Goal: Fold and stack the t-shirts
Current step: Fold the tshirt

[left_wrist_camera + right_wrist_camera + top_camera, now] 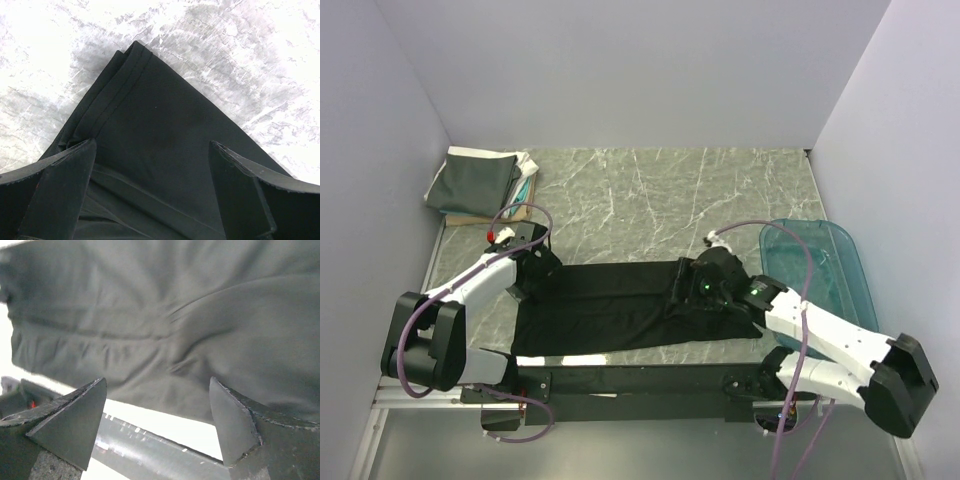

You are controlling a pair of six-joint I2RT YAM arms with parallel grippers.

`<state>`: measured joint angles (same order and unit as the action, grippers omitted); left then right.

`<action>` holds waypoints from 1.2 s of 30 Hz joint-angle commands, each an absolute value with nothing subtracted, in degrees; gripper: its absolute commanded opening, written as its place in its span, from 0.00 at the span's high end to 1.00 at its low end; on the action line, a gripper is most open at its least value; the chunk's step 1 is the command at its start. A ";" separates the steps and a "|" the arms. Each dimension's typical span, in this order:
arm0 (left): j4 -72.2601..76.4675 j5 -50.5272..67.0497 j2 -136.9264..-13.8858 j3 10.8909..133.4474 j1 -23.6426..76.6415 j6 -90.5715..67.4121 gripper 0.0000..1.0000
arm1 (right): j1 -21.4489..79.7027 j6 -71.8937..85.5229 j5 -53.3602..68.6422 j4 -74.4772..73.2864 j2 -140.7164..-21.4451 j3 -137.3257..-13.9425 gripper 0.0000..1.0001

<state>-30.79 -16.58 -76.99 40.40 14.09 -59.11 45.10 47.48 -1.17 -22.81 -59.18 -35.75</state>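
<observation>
**Top external view.** You see the left arm reaching forward from its base at the near-left edge. The left gripper [534,268] sits low over the left end of the black t-shirt [620,305]. The right arm angles in from the near-right corner. The right gripper [694,281] is over the shirt's right part. The shirt lies flat as a wide band across the near half of the table [650,195], between the two grippers. A folded stack [480,183] rests in the far-left corner, dark grey on top with white, teal and tan edges showing below. The teal tub [817,262] stands at the right edge, beside the right arm.

**Left wrist view.** The left gripper [152,146] has its jaws spread wide with nothing clamped between them. Below it you see one corner of the black t-shirt [165,115] pointing away from the camera. Layered edges and a stitched hem run along the corner's left side. The marble table [240,50] is bare around that corner. You cannot tell from this angle whether the fingertips touch the cloth.

**Right wrist view.** The right gripper [157,385] is likewise wide apart and holds nothing. The black t-shirt [175,315] fills most of the frame. Shallow creases gather near its centre, and a seam line runs across the left part. A dark frame rail [150,440] crosses the foreground beneath the fingers.
</observation>
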 commanded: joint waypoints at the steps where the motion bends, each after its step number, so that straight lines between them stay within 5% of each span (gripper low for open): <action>1: -30.59 -17.40 -77.43 42.45 14.24 -57.74 0.01 | 38.97 45.53 -5.45 -26.63 -57.31 -35.26 0.10; 15: -31.21 -18.99 -78.67 41.57 14.24 -60.11 0.01 | 17.85 36.57 4.30 -16.44 -82.07 -38.05 0.09; 26: -26.45 -10.90 -78.05 39.46 16.26 -62.58 0.00 | 14.59 29.80 9.75 -24.42 -111.25 -69.32 0.09; 36: -31.20 -7.74 -77.09 34.90 27.67 -72.48 0.01 | 14.77 25.67 10.01 -39.81 -129.80 -104.99 0.08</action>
<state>-27.99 -13.72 -77.36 38.96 24.82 -65.73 14.85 28.25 9.65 -32.62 -125.89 -98.10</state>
